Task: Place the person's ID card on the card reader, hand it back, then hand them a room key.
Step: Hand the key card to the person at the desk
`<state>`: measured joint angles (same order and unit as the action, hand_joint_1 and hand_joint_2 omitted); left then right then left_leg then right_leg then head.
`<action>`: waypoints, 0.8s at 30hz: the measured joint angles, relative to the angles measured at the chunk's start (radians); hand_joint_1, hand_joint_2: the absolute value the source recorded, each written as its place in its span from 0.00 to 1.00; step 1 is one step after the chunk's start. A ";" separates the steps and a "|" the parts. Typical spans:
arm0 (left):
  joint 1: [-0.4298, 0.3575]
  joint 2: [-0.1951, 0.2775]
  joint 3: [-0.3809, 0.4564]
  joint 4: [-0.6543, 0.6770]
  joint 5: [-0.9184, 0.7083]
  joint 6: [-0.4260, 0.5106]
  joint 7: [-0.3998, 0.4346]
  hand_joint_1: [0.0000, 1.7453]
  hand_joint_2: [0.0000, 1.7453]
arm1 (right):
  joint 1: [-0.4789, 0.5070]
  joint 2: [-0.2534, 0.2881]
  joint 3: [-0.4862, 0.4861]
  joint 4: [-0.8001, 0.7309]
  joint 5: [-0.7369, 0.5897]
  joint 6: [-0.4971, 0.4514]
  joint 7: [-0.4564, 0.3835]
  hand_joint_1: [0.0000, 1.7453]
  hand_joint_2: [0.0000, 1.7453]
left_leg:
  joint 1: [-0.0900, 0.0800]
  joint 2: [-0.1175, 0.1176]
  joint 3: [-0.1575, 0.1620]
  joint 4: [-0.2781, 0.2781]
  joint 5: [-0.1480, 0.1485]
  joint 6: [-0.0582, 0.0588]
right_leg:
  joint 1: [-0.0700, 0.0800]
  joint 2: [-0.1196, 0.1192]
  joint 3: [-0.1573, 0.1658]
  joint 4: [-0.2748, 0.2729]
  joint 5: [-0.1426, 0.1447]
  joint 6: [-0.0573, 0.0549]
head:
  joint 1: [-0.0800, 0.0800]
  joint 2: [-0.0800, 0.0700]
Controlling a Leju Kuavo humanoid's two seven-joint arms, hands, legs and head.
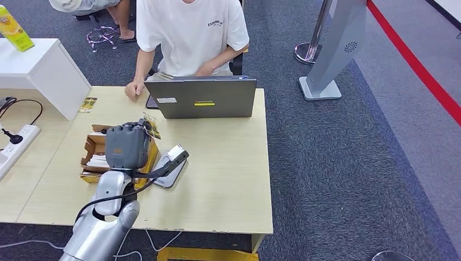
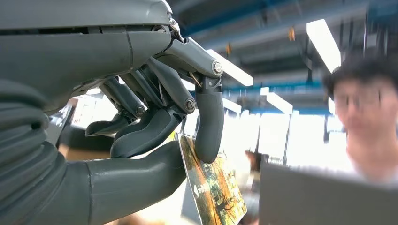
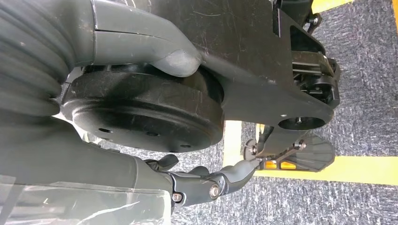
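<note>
My left hand (image 1: 128, 144) is raised above the cardboard box (image 1: 92, 145) of cards at the table's left. It pinches a room key card (image 2: 213, 187) with a yellow-green picture between thumb and a finger; the card (image 1: 152, 128) sticks up past the fingers toward the person (image 1: 190, 32) seated behind the laptop. The grey card reader (image 1: 172, 165) lies just right of the hand, with nothing on its pad that I can make out. My right hand (image 3: 202, 183) hangs beside my body over the carpet, fingers apart, holding nothing.
A grey laptop (image 1: 206, 98) stands open at the table's far edge, the person's hand (image 1: 133, 89) resting to its left. Another picture card (image 1: 87, 104) lies by a white cabinet (image 1: 49, 70). A power strip (image 1: 16, 142) sits at far left.
</note>
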<state>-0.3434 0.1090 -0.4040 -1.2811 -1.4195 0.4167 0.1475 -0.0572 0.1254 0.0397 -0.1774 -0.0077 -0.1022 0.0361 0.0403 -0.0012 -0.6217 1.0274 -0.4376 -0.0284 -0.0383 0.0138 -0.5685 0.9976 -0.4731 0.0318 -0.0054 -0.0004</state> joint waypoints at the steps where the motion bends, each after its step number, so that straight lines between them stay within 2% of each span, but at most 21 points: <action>1: -0.009 0.009 0.007 -0.022 0.002 0.006 -0.007 1.00 1.00 | 0.000 0.000 0.000 0.000 0.003 0.001 -0.001 0.00 1.00 | 0.000 0.000 0.000 0.000 0.000 0.000 | 0.000 0.000 0.000 0.000 0.000 0.000 | 0.000 0.000; 8: -0.054 0.058 0.054 -0.093 0.005 0.042 -0.046 1.00 1.00 | -0.001 0.004 0.003 0.000 0.018 0.012 -0.002 0.00 1.00 | 0.000 0.000 0.000 0.000 0.000 0.000 | 0.000 0.000 0.000 0.000 0.000 0.000 | 0.000 0.000; 12: -0.087 0.077 0.081 -0.081 -0.049 0.074 -0.024 1.00 1.00 | -0.002 0.006 0.007 0.000 0.038 0.015 0.005 0.00 1.00 | 0.000 0.000 0.000 0.000 0.000 0.000 | 0.000 0.000 0.000 0.000 0.000 0.000 | 0.000 0.000; 18: -0.280 0.123 0.153 0.150 -0.095 0.092 -0.007 1.00 1.00 | -0.007 0.005 0.010 0.000 0.062 0.027 0.009 0.00 1.00 | 0.001 0.000 0.000 0.000 0.003 0.000 | 0.001 0.000 -0.001 0.001 0.002 -0.002 | 0.000 0.000; 21: -0.348 0.133 0.172 0.252 -0.097 0.098 -0.010 1.00 1.00 | -0.007 0.005 0.010 0.000 0.065 0.028 0.009 0.00 1.00 | 0.001 0.000 0.000 0.000 0.004 0.000 | 0.001 0.000 -0.001 0.001 0.002 -0.002 | 0.000 0.000; 24: -0.389 0.133 0.178 0.324 -0.098 0.098 -0.010 0.25 1.00 | -0.008 0.006 0.010 0.000 0.065 0.028 0.013 0.00 1.00 | 0.001 0.000 0.000 0.000 0.004 0.000 | 0.001 0.000 0.000 0.001 0.002 -0.002 | -0.001 0.000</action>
<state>-0.7326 0.2425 -0.2263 -0.9575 -1.5170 0.5142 0.1373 -0.0648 0.1309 0.0499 -0.1774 0.0568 -0.0744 0.0488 0.0409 -0.0012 -0.6217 1.0274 -0.4339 -0.0282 -0.0377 0.0141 -0.5690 0.9987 -0.4708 0.0296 -0.0060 -0.0004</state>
